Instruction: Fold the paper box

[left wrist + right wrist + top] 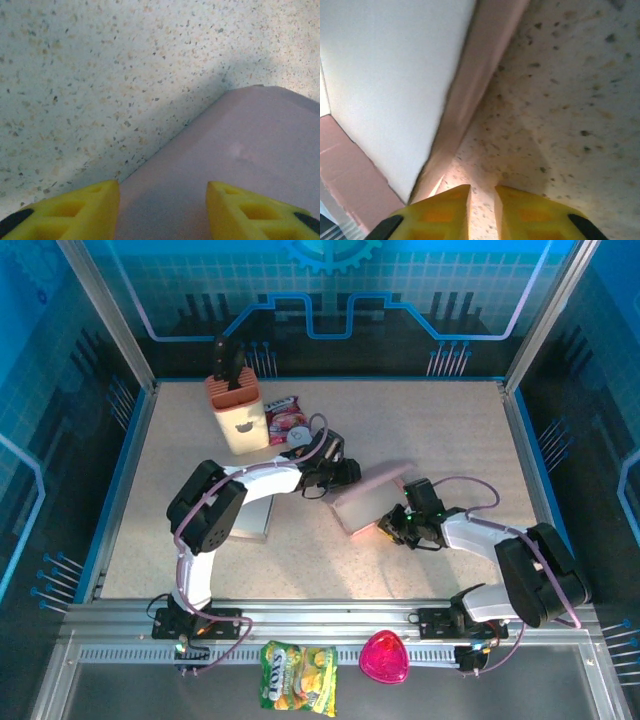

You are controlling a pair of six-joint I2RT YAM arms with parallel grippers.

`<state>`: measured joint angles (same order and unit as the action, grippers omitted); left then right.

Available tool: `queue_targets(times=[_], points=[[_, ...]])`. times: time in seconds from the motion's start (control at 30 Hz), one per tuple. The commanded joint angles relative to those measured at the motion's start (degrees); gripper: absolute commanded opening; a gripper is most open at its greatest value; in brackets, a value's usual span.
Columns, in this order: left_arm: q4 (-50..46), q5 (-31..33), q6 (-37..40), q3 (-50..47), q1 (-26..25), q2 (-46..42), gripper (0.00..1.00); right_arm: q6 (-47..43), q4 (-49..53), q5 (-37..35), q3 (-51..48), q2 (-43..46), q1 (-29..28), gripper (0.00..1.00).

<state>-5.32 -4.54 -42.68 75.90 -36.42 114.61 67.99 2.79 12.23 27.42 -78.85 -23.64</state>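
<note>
paper box point(240, 165): cut off right, bottom | snack label point(283, 420): too small to read

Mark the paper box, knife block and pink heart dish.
paper box point(368, 500), top external view, middle of its pink panel.
knife block point(238, 422), top external view, cream front face.
pink heart dish point(384, 658), top external view, its centre.

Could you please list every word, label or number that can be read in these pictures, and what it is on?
"FOX'S", as far as it can be made out, sideways on the yellow candy bag.
Red snack packet: print too small to read.
Knife block: small dark mark, too small to read.
Pink paper box: no print visible.
</note>
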Motion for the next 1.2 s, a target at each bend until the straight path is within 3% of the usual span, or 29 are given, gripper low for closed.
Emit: queue_targets(times=[0.0,0.23,0.43,0.57,0.67,0.77,0.8,0.87,0.97,1.17], points=[[-7.2,1.2,3.9,3.6,1.2,-2.6,0.56,2.0,-9.1,1.8,2.5,-3.3,-5.0,0.26],[-16.0,11.6,8.8,4.8,1.7,-11.3,0.68,-5.9,2.8,0.4,7.7,1.2,-8.0,0.43],[-20.1,17.4,12.4,0.7,1.5,-23.0,0.71,-21.9,20.4,-3.9,12.0,12.8,-6.7,0.48],[-24.2,16.8,15.0,-2.1,-1.2,-29.3,0.70,-35.7,33.1,-11.2,17.8,20.7,-2.4,0.50],[-26.5,19.3,15.7,-5.7,-6.4,-33.6,0.70,-43.5,35.8,-10.4,20.8,23.7,5.6,0.54],[-27.8,23.9,16.6,-8.7,-12.8,-35.4,0.72,-44.2,34.5,-3.2,21.7,23.7,14.9,0.56],[-28.9,25.9,16.9,-8.9,-14.8,-35.0,0.73,-43.3,35.9,-5.1,22.6,22.6,16.2,0.55],[-31.4,29.6,17.1,-8.5,-17.4,-33.2,0.74,-41.5,37.9,-8.1,25.4,20.4,16.7,0.55],[-34.0,34.1,18.3,-6.9,-19.6,-29.4,0.76,-39.7,36.1,-6.7,25.5,19.8,16.7,0.58],[-34.8,41.1,21.3,-3.8,-19.8,-20.2,0.77,-38.6,34.9,-6.2,26.5,19.9,17.0,0.66]])
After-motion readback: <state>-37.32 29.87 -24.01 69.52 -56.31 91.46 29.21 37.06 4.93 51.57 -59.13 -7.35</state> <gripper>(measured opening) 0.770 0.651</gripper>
